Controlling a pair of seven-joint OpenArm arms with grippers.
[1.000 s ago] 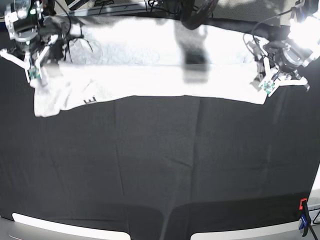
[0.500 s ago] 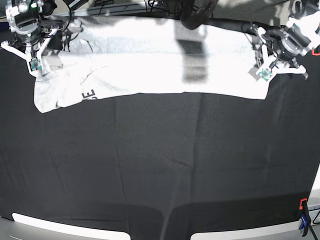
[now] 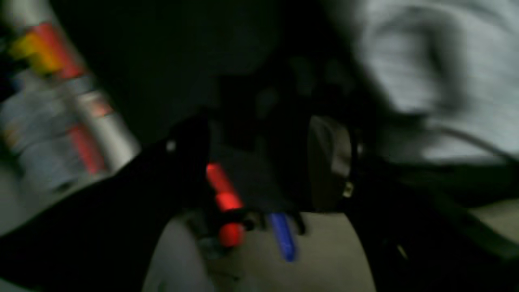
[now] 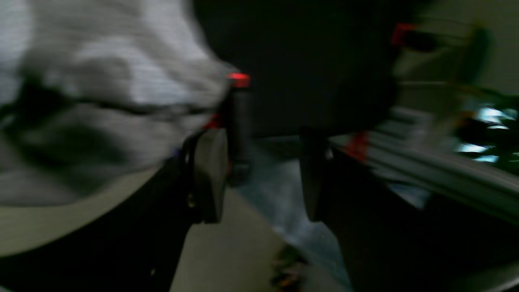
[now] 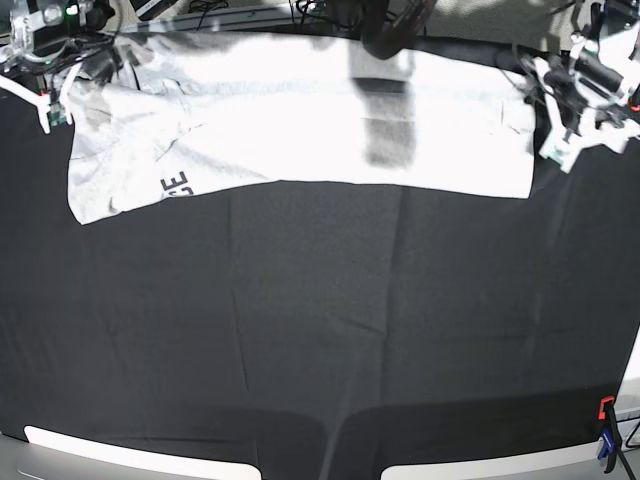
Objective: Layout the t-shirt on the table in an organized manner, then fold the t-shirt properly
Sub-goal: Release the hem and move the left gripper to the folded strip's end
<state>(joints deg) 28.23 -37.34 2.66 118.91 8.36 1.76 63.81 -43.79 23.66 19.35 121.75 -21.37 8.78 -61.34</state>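
Note:
The white t-shirt (image 5: 300, 110) lies spread in a wide band along the far side of the black table (image 5: 320, 330), dark lettering showing near its left end. My left gripper (image 5: 560, 148) hovers just off the shirt's right edge. In the blurred left wrist view my left gripper (image 3: 259, 162) stands open and empty, with the t-shirt (image 3: 438, 61) at upper right. Past the shirt's upper left corner sits my right gripper (image 5: 50, 110). In its wrist view my right gripper (image 4: 259, 174) is open with nothing between the pads, and the t-shirt (image 4: 101, 81) lies to its left.
A red and blue clamp (image 5: 606, 435) grips the table's front right edge. Another red and blue clamp (image 3: 227, 198) shows below my left gripper. A dark hanging object (image 5: 385, 30) shades the shirt's middle. An aluminium rail (image 4: 446, 158) runs beside my right gripper.
Both grippers opened and let go of the shirt's ends, then drew outward and toward the far edge. The shirt settled flatter on the table.

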